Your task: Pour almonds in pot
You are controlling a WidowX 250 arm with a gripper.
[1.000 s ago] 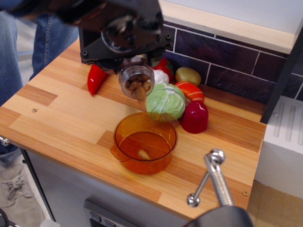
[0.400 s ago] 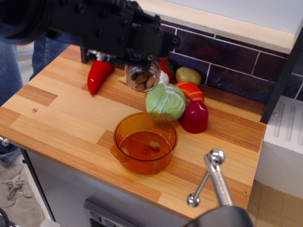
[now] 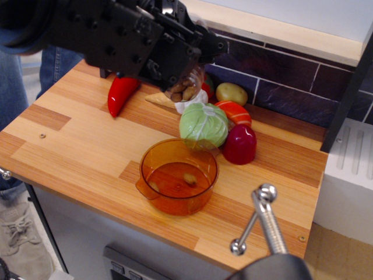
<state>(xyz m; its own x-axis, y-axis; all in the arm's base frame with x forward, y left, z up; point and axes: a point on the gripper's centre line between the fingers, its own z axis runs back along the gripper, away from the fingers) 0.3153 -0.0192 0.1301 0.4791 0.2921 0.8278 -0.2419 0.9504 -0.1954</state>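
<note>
The translucent orange pot stands near the front of the wooden counter, with two almonds lying on its bottom. My black gripper is above and behind the pot, shut on the clear jar. The jar is tilted, its lower end toward the camera, with more almonds showing through its wall. The jar hangs over the toy vegetables, behind the pot's rim. The fingertips are hidden by the gripper body.
Behind the pot are a green toy cabbage, a dark red toy, an orange toy, a yellow-green potato-like toy and a red pepper. A metal handle rises at the front right. A person's leg stands at left.
The jar has lifted and swung back to the right, away from over the pot. A second almond now lies in the pot; no nuts are falling.
</note>
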